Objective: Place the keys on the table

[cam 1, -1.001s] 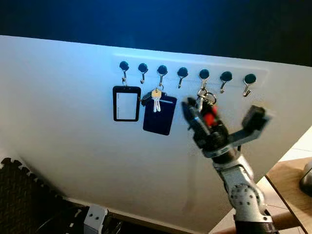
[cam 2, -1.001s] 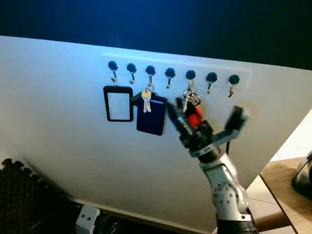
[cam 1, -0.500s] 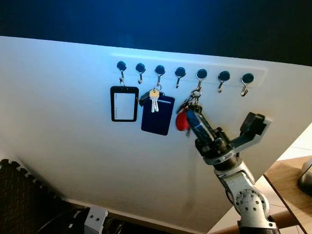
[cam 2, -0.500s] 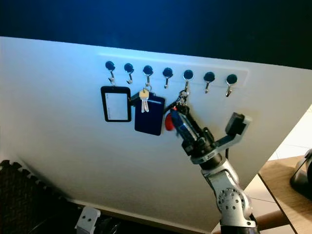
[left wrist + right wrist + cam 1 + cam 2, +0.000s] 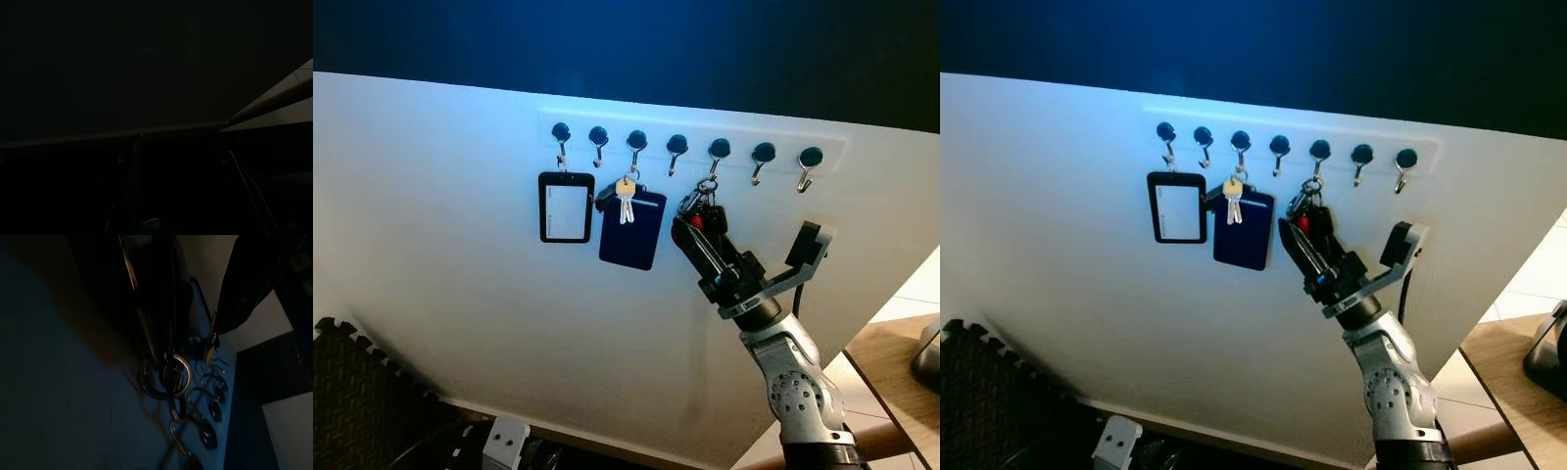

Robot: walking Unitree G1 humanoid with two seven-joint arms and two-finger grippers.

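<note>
As earlier, right gripper [image 5: 697,235] at keys [image 5: 703,208]

White wall [image 5: 431,255], navy card holder [image 5: 629,232], seemingly red tag [image 5: 697,221], black-framed badge [image 5: 567,207].

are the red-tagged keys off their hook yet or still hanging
Still hanging: the keys dangle by their ring from the fifth hook, with the right gripper right at them.
</note>
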